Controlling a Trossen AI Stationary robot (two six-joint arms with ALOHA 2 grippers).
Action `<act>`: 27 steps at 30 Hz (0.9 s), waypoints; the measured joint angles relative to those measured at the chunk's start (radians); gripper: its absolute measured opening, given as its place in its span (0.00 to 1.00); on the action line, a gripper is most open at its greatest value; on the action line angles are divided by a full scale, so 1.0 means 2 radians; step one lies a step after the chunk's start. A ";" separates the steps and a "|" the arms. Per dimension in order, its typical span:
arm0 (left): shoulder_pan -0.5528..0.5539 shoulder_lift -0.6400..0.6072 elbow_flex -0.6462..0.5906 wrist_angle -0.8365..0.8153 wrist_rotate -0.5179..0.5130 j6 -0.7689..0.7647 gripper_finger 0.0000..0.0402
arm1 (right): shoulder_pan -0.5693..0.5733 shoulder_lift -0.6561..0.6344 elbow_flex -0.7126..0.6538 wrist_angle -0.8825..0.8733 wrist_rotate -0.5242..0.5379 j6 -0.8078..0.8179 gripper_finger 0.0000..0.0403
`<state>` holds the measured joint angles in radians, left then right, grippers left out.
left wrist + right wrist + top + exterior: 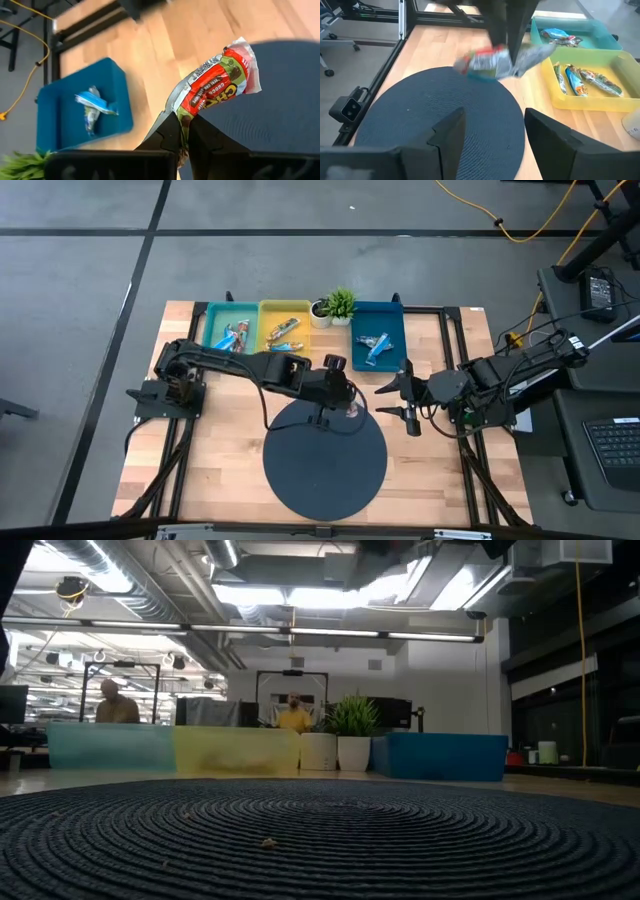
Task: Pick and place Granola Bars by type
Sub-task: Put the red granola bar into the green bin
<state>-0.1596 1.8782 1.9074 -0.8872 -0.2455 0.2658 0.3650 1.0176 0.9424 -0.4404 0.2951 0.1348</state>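
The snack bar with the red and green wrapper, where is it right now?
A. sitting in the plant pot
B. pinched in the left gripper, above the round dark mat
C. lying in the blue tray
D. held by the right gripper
B: the left gripper is shut on the red and green granola bar over the edge of the round dark mat; the right gripper is open and empty.

Glossy crinkled foil bar wrapper (215,87), matt woven round mat (325,460), smooth pale wood tabletop (225,450), plastic trays (378,330)

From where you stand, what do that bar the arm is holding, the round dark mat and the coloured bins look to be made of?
The granola bar in the left tool looks wrapped in thin glossy plastic film: it is crinkled, printed, with a crimped end. The round mat seems woven cord or braided fibre, matte, laid in concentric ribbed rings. The blue bin and yellow bin look like moulded plastic, smooth and evenly coloured.
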 joint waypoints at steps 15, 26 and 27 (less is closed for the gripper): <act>0.053 -0.014 0.159 -0.133 -0.059 -0.065 0.03 | 0.000 0.000 0.000 0.000 0.000 -0.005 0.51; 0.152 -0.094 0.160 -0.145 -0.090 -0.109 0.03 | 0.000 0.000 0.000 0.000 0.000 -0.004 0.51; 0.161 -0.101 0.160 -0.146 -0.090 -0.110 0.03 | 0.000 0.000 0.000 0.000 0.000 -0.004 0.51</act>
<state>0.1616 1.6764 2.2265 -1.1786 -0.4259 0.0448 0.3649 1.0180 0.9424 -0.4400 0.2955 0.1268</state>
